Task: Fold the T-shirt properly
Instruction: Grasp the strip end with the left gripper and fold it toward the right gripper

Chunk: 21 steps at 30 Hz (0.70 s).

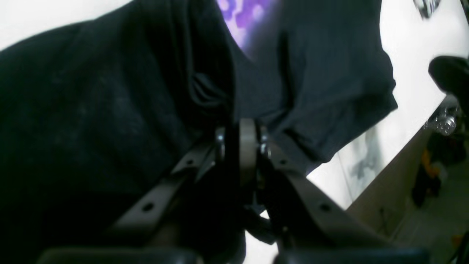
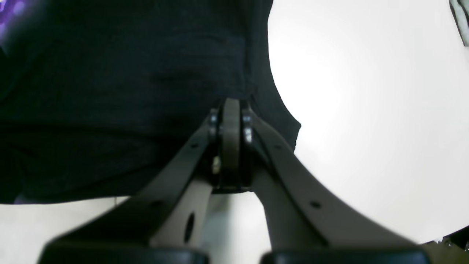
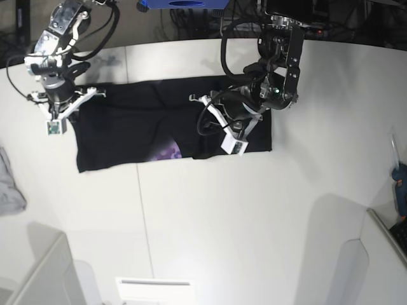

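The left fingers [image 1: 243, 137] are pressed together on a fold of the black T-shirt [image 3: 127, 130], near its 3 o'clock end in the base view. The right fingers [image 2: 231, 117] are likewise pinched narrow on the cloth at its 9 o'clock edge. The T-shirt lies spread across the white counter [image 3: 254, 210] toward 12 o'clock, a patch of purple print [image 3: 168, 151] showing by its lower hem. A small grey cloth [image 3: 9, 187] lies at the counter's 9 o'clock edge, well apart.

We see our left gripper [image 1: 243, 146] pinched on the black T-shirt [image 1: 110, 110], purple print [image 1: 242, 18] above, white table [image 1: 410, 55] beyond
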Tool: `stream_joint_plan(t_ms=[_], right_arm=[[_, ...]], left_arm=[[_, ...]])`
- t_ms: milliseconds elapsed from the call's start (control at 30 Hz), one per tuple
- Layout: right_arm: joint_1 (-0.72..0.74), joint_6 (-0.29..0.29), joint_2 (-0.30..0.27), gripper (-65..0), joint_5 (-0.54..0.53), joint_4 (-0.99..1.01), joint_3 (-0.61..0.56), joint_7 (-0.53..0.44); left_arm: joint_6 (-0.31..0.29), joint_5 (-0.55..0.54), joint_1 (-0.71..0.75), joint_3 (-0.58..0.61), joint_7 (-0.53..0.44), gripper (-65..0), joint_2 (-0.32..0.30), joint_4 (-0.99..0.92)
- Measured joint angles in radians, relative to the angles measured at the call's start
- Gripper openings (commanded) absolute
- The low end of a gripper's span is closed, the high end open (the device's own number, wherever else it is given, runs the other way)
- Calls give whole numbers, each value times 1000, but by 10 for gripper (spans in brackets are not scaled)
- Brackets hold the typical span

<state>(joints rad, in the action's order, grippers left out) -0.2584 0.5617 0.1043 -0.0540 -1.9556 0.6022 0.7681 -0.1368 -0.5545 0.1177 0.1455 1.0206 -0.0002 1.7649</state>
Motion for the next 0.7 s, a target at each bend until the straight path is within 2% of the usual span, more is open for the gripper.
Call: stream_joint_plan(t_ms=[400,533,700], right_arm=[[0,0,0,-650,0,0,0,1],[5,0,0,-650,-1,0,0,0],[6,0,0,-650,0,1,0,1]], left_arm=[[0,-1,-28,0,-1,-650,0,-53],[3,-1,-28,56,-1,-650,0,-53],[3,-4,-27,54,-1,-650,2,-53]])
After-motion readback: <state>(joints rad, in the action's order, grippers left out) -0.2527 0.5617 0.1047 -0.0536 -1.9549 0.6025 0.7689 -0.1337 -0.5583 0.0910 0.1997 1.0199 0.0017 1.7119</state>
